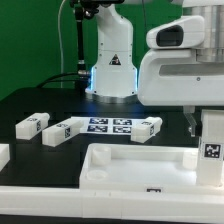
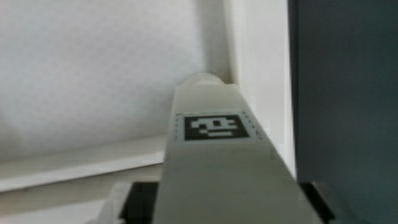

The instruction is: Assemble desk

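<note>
The wrist view shows you the fingers [image 2: 135, 200] pinching a leg [image 2: 221, 150], its far end at a corner of the desk top [image 2: 89, 90]. The exterior view shows you more of the table [image 1: 30, 100]: the top at its front edge, loose legs [image 1: 32, 125] beside the marker board [image 1: 108, 125].

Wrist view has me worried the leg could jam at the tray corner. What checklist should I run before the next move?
1. Held leg gripped by end effector: ok.
2. Its tip at the desk top corner: ok.
3. Tip lined up with any hole there: cannot tell, hidden.
4. Loose legs lying apart from the held leg: ok.
5. Marker board uncovered: ok.
</note>
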Robot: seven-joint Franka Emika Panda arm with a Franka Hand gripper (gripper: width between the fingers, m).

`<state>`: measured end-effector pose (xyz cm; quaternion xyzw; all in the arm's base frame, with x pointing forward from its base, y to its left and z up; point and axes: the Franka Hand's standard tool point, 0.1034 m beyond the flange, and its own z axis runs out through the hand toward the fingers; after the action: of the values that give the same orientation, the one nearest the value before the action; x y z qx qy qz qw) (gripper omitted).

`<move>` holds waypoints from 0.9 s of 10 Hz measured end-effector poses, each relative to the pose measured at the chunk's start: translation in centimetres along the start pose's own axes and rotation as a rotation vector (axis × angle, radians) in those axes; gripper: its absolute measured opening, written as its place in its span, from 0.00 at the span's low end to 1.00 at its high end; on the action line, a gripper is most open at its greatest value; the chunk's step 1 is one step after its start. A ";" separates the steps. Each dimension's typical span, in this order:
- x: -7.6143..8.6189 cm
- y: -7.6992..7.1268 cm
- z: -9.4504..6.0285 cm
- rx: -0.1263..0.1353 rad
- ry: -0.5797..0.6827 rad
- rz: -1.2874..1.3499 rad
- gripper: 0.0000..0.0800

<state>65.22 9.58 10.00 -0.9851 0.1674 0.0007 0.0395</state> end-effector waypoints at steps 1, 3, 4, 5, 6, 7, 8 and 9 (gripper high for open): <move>0.0 0.0 0.0 0.001 0.000 0.068 0.36; 0.1 0.1 0.0 0.013 -0.006 0.340 0.36; 0.1 0.1 0.0 0.012 -0.007 0.450 0.36; 0.1 0.1 0.0 0.013 -0.008 0.498 0.36; 0.1 0.1 0.0 0.014 -0.010 0.573 0.36; 0.1 0.1 0.0 0.015 -0.012 0.627 0.36; 0.1 0.1 0.0 0.014 -0.013 0.630 0.36; 0.0 0.2 -0.1 -0.003 -0.039 0.632 0.36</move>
<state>65.13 9.40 10.04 -0.8842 0.4643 0.0323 0.0389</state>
